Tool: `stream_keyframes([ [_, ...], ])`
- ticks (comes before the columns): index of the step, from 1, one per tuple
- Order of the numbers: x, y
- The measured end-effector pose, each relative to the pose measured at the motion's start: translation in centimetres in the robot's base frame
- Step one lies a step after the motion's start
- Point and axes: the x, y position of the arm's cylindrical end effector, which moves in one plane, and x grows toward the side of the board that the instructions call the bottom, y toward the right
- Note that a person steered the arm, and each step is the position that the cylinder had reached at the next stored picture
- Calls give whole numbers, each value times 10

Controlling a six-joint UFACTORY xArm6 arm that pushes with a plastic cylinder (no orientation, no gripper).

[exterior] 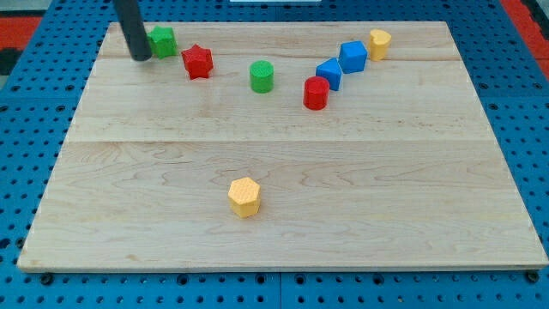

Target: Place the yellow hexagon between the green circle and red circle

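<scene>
The yellow hexagon (244,196) lies on the wooden board (386,172) toward the view's bottom, left of centre. The green circle (262,75) stands near the top centre, and the red circle (316,93) is a little right of and below it, with a gap between them. My tip (141,57) is at the view's top left, just left of a green block (161,40), far from the yellow hexagon.
A red star (197,61) sits left of the green circle. Two blue blocks (329,73) (352,56) and a second yellow block (379,42) run up and right from the red circle. Blue pegboard (34,129) surrounds the board.
</scene>
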Motion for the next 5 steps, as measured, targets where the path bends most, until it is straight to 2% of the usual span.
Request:
stream_keyframes([
  [1,24,1],
  [3,23,1],
  [4,96,23],
  [5,183,70],
])
